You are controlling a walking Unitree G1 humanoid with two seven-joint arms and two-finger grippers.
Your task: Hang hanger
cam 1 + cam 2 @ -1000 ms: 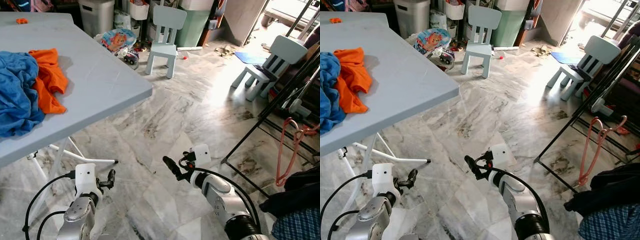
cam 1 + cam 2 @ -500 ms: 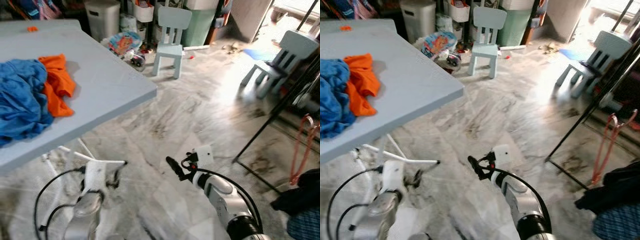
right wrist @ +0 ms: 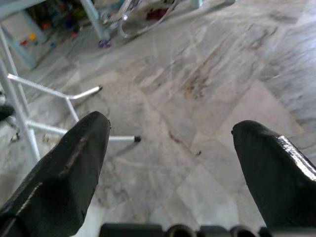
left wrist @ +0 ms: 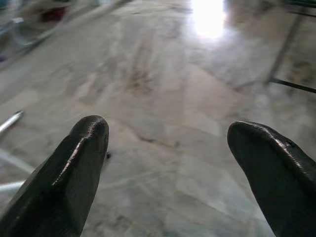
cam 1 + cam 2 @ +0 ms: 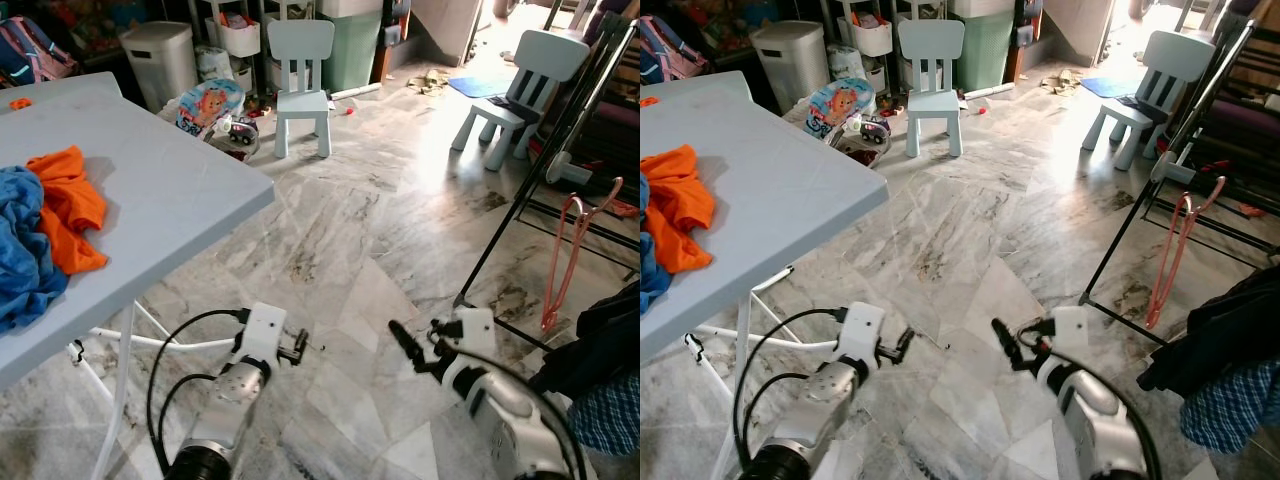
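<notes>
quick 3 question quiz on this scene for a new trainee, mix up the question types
1. True or false: the pink hanger lies on the grey table.
2. Multiple choice: what lies beside the blue cloth on the table? A) an orange cloth B) a black shoe C) a white plate
3. Fill in: the fingers of the left gripper and the right gripper are ____ and hold nothing.

Key
1. False: it hangs on the black rack on the robot's right, above the marble floor.
2. A: the orange cloth.
3. Open, as both wrist views show.
</notes>
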